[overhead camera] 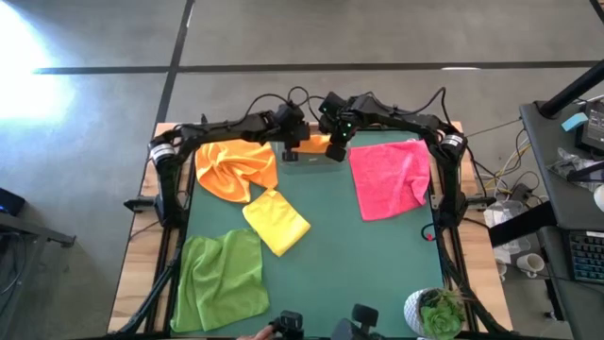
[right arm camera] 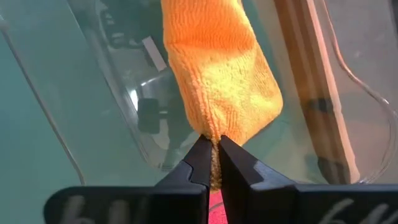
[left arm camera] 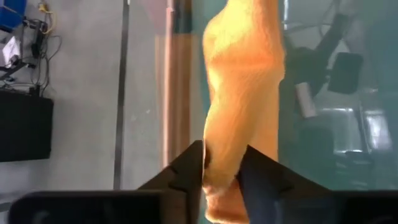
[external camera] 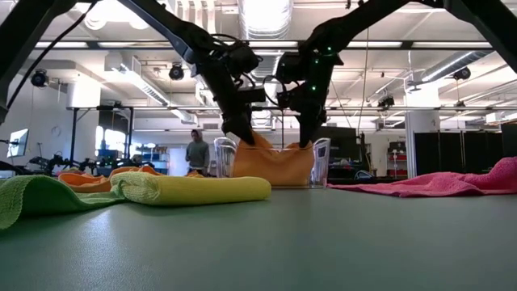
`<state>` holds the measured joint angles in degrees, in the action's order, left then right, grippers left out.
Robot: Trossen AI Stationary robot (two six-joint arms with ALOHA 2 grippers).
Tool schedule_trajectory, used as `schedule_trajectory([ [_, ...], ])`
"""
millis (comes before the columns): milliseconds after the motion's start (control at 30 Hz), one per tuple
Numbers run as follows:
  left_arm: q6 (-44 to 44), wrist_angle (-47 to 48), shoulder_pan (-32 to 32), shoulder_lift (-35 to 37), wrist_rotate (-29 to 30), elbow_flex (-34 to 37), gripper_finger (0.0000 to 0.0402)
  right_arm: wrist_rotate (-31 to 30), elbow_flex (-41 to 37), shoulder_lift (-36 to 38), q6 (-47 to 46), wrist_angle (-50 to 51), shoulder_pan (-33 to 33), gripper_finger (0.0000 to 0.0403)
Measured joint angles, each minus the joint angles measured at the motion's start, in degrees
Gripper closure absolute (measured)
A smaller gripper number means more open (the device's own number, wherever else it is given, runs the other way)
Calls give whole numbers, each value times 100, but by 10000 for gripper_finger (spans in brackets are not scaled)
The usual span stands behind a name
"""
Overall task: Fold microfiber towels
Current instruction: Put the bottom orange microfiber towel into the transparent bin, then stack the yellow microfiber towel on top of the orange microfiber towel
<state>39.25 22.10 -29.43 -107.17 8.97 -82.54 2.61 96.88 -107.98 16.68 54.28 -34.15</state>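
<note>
Table: green mat point(overhead camera: 359, 255) is covering the top, with wooden edges showing at its sides.
Far edge, middle: clear plastic bin point(overhead camera: 307, 156) is standing.
Left: crumpled orange towel point(overhead camera: 236, 168) is lying; yellow towel point(overhead camera: 276, 221) beside it; lime green towel point(overhead camera: 223, 280) nearer.
Right: hot pink towel point(overhead camera: 390, 177) is lying spread.

A clear plastic bin point(external camera: 320, 164) is seen directly beneath both end effectors, at the far edge of the green table mat point(overhead camera: 368, 264). A potted plant point(overhead camera: 436, 314) is located well away from them, at the near right corner. A person point(external camera: 195, 152) is visible in the room behind the end effectors.
</note>
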Motion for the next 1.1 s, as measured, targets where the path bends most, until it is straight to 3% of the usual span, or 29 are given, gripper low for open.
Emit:
schedule_trajectory([
  [267,-441,694,210,326,-184,-4,252,689,2,0,194,248,2,392],
  [533,-1241,851,242,828,-422,-4,242,850,2,0,525,581,28,383],
  [867,-1495,899,201,1161,-413,-4,242,944,9,0,645,540,66,278],
  [1100,-1507,1712,203,1424,-417,-4,242,941,485,7,573,1446,62,232],
])
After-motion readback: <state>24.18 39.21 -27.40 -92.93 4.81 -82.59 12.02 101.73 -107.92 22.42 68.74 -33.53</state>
